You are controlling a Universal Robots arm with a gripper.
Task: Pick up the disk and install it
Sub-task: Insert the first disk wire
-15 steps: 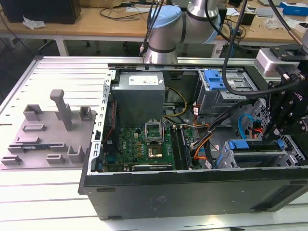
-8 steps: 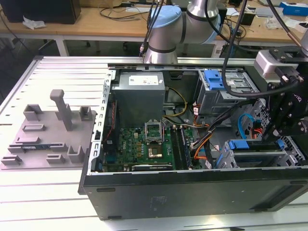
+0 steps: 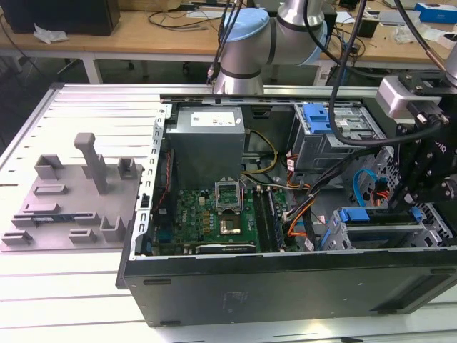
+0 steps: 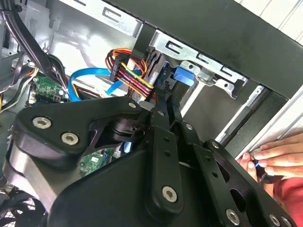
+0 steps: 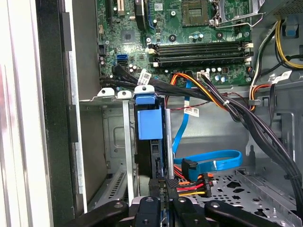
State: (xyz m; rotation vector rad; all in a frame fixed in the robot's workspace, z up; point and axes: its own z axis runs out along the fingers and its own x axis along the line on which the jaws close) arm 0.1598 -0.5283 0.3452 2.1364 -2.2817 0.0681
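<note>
**Drive standing in its bay, gripper hard against it**

The disk [image 5: 150, 124] stands on edge in the metal drive cage [image 5: 110, 142] near the front corner of the open computer case [image 3: 285, 286], its blue frame and tab uppermost in the first wrist view; in the exterior view the same blue tab [image 3: 353, 214] shows at the cage by the case's near wall, towards the exterior view's right. It looks mostly seated, though how deep it sits I can't say.

The gripper [image 5: 163, 189] is right at the drive's end, its black fingers [image 4: 163, 118] drawn close together about the black part. They seem to be pinching it, but where they meet the drive is hidden, so I cannot tell whether they hold it.

The trouble I'd watch for is crowding. The bundle of coloured power wires [image 5: 191, 182] and the flat blue data cable [image 5: 213, 161] lie just beside the fingers; any sideways drift could snag them or trap them against the cage. A tilted drive would bind in its rails. A person's hands hold a small dark thing beyond the case's outer edge, near the arm.
</note>
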